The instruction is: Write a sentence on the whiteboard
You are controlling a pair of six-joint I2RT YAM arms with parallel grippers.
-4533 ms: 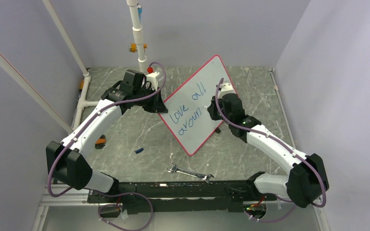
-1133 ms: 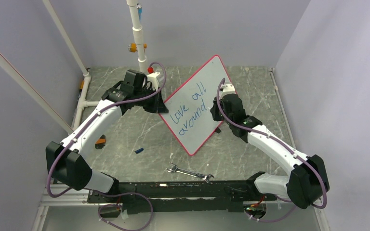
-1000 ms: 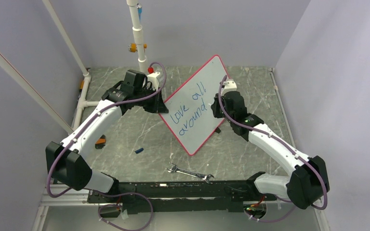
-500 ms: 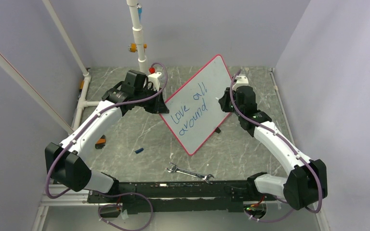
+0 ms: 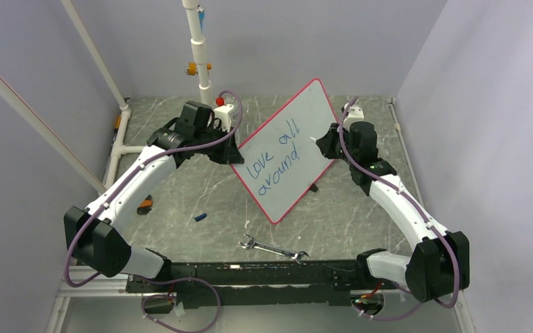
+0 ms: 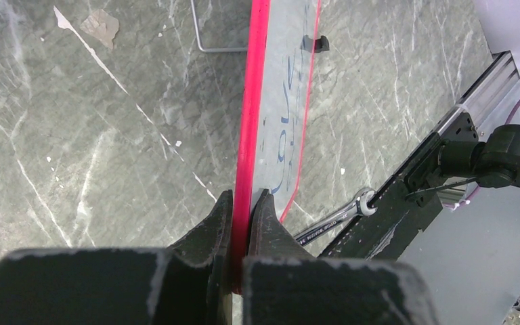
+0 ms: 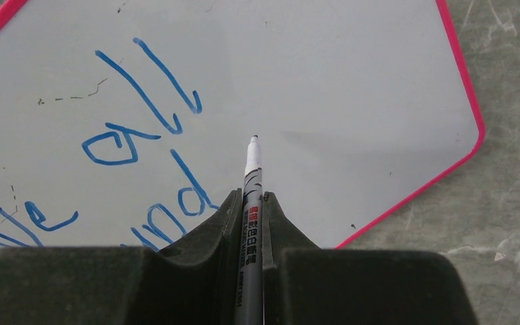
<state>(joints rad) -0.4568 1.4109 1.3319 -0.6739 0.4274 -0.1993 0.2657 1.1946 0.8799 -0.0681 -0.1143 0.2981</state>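
Whiteboard (image 5: 304,114) is finished smooth, glossy; table (image 5: 201,189) is veined, matt; wrench (image 5: 273,249) at 6 o'clock is made of shiny metal.

- "love all" is written in blue on the upper line of the whiteboard (image 5: 302,111).
- "around" is written beneath it.
- Red and dark print is carried on the marker (image 7: 252,183), too small to be read.

- Left arm (image 5: 135,180): reaches forward from its base, elbow bent, forearm angled inward to the right.
- Left jaws: closed on the red edge of the whiteboard (image 6: 250,101), one finger on each face.
- Right arm (image 5: 397,202): extends forward from its base and leans inward to the left, wrist raised.
- Right jaws: clamped on a marker (image 7: 252,177), which projects straight ahead from between them, tip forward.
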